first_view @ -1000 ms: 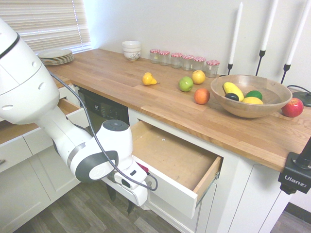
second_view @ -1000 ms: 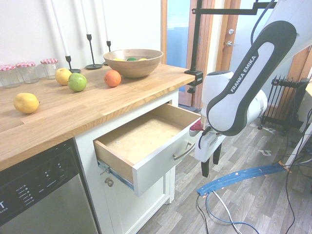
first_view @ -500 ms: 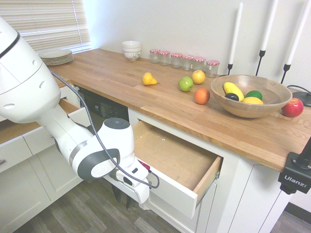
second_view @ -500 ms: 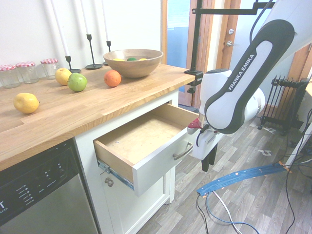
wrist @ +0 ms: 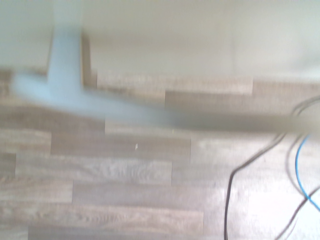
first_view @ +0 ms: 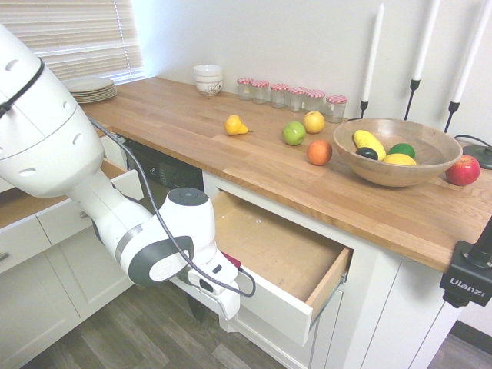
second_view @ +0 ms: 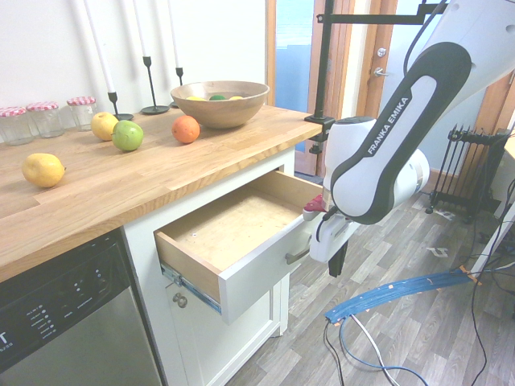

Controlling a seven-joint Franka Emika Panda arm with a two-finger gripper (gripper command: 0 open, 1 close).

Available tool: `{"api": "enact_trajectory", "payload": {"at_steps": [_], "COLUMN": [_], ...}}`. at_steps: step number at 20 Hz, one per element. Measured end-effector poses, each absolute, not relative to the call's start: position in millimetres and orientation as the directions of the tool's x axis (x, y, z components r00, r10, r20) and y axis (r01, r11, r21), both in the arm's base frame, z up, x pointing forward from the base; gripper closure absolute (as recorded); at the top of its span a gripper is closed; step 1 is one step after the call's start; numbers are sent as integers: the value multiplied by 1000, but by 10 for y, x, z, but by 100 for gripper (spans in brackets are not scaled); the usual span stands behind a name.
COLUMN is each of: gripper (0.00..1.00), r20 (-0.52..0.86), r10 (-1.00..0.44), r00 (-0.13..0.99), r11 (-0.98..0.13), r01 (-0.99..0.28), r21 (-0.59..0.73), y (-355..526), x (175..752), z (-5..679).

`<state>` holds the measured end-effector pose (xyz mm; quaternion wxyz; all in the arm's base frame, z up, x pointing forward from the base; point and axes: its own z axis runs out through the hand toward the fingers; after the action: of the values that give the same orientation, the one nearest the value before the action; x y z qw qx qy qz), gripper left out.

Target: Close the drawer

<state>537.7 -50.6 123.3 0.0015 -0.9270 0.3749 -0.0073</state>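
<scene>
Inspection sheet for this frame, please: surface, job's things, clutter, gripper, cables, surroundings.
Surface: wooden counter, bare between items.
Job's things: drawer pulled open, empty; handle beside the gripper.
Clutter: loose fruit, bowl of fruit, jars, plates, candlesticks.
Gripper: gripper pointing down at the drawer front, fingers together, nothing seen held.
Cables: blue and dark leads on the floor.
Surroundings: dishwasher, blinds, door.

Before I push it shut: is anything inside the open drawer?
The drawer shows only a bare wood bottom in both exterior views, nothing lying in it. The strip just behind its white front panel is hidden in the second exterior view, and the arm covers one front corner in the first.
</scene>
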Motion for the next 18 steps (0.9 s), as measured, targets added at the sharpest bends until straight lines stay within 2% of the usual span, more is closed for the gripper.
{"api": "enact_trajectory", "payload": {"at_steps": [7,18], "gripper": [100,100], "r20": [72,125], "r10": [-650,-651], "r00": [757,749], "r11": [-760,-759], "r01": [-648,-647], "r21": [-50,-78], "y": [-362,-408], "x": [5575,5869], "z": [1262,1267]}}
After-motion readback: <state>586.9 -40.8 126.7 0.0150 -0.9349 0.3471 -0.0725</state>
